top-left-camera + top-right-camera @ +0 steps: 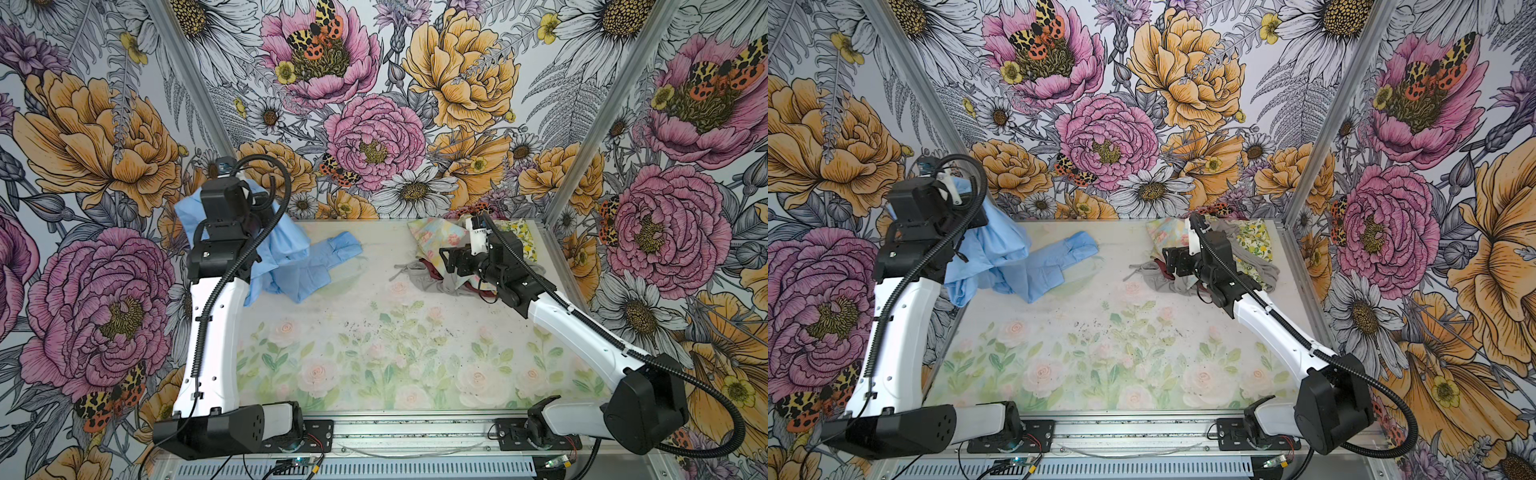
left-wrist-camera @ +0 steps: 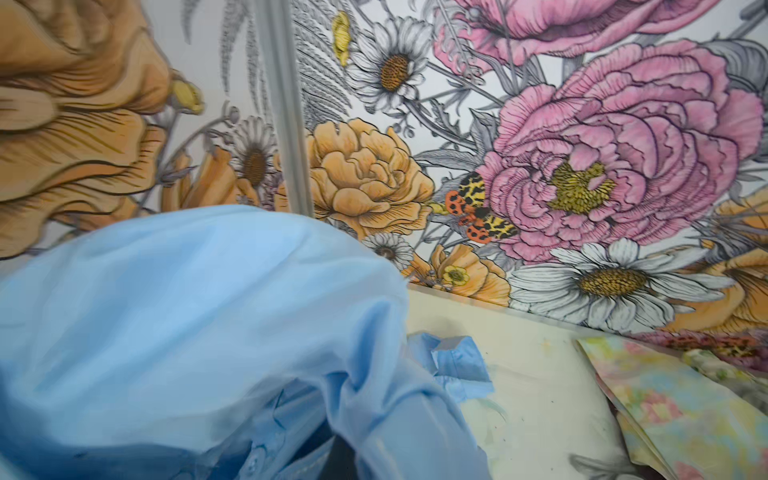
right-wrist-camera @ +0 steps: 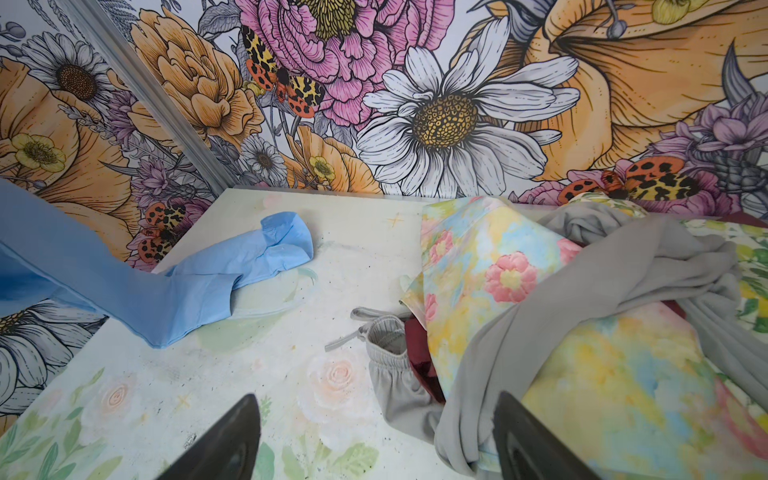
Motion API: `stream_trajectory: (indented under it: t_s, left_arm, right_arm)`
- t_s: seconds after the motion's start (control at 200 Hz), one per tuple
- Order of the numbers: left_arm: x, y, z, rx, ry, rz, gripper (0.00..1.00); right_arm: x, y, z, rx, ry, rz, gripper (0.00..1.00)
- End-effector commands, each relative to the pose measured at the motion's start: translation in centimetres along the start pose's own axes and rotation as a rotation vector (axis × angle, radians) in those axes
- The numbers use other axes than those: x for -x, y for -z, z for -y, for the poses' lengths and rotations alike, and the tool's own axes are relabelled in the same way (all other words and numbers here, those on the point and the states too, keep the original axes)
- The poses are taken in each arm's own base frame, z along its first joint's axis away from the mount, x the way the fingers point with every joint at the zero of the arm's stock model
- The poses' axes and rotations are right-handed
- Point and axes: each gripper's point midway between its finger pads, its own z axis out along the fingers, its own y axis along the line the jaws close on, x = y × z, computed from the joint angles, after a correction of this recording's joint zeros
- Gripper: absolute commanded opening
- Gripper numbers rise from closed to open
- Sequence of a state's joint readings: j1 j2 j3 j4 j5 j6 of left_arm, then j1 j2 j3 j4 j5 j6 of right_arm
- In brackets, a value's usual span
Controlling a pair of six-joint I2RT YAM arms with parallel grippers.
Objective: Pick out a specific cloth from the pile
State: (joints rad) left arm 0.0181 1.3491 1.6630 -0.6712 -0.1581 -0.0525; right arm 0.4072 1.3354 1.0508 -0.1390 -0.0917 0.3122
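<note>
- The cloth [image 1: 291, 249], plain light blue, sits at the far left part of the desk [image 1: 374, 332], well apart from the pile [image 1: 432, 245].
- Its upper part is held up off the desk, bunched and draped around the left end effector [image 1: 251, 197]; the rest hangs down to the desk surface.
- One sleeve [image 3: 266, 249] lies flat on the desk and reaches toward the middle, with its cuff end nearest the pile but not touching it.
- The left end effector is pressed together and pinches the cloth. In the left wrist view blue fabric covers the fingers, so the exact spot of the grip cannot be made out.
- The pile lies at the far right corner of the desk, against the back wall [image 1: 374, 124] with its flower print.
- A pastel floral fabric [image 3: 490, 257] is on top of the pile, with a grey garment [image 3: 602, 282] draped across it.
- A lemon-print piece [image 1: 1258, 239] lies at the far right side of the pile, and a dark maroon piece [image 3: 419, 345] shows under the floral fabric.
- A gathered grey waistband with a drawstring [image 3: 386, 345] sticks out on the side of the pile that faces the cloth.
- The right end effector [image 3: 376, 440] is spread wide and holds nothing; it hangs just at the near edge of the pile, above the grey fabric. Neither finger touches that fabric.
</note>
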Motion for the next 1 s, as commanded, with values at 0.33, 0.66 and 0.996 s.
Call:
stream_trajectory:
  t_s: [0.33,0.66,0.996]
  left_arm:
    - [-8.4,-16.2,6.7,-0.117,0.089,-0.177,0.0]
    - [-25.2,-21.1,3.0,-0.004,0.027,-0.572,0.0]
    - [-33.9,-22.1,0.3,0.075,0.033,-0.787,0.0]
  right_arm:
    - [-0.8,-1.0,1.9,-0.041,0.001,-0.014,0.89]
    - [-1.4,-1.8,2.0,-0.021,-0.036,0.0,0.89]
    - [-1.9,-2.6,1.9,0.002,-0.05,-0.009,0.89]
